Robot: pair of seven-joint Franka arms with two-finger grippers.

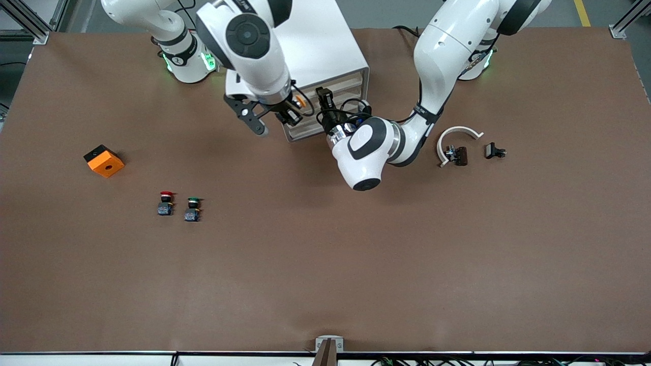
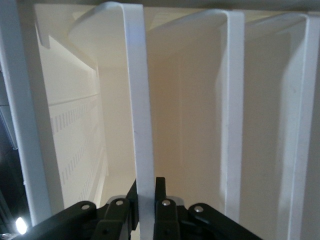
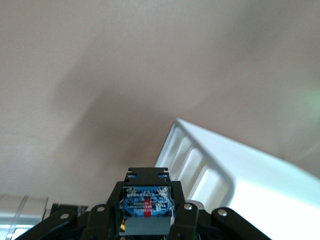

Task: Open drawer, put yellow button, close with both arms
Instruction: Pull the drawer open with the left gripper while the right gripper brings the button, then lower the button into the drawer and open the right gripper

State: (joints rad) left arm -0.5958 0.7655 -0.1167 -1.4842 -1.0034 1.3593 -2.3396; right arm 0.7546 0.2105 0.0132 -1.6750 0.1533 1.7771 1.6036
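Observation:
The white cabinet (image 1: 325, 46) stands at the robots' side of the table, its cream drawer fronts turned toward the front camera. My left gripper (image 1: 324, 96) is shut on the white handle lip (image 2: 142, 125) of the topmost drawer (image 1: 348, 80), with a finger (image 2: 160, 192) on each side of the lip. How far out the drawer stands I cannot tell. My right gripper (image 1: 294, 113) is shut on the yellow button (image 1: 301, 101) and holds it in the air beside the cabinet's front corner. The right wrist view shows the button's blue base block (image 3: 146, 205) between the fingers and a ribbed white edge (image 3: 200, 160) below.
A red-capped button (image 1: 166, 202) and a green-capped button (image 1: 192, 209) stand side by side nearer the front camera. An orange block (image 1: 104, 160) lies toward the right arm's end. A white curved piece (image 1: 457, 133), a black clip (image 1: 457, 155) and a small black part (image 1: 494, 150) lie toward the left arm's end.

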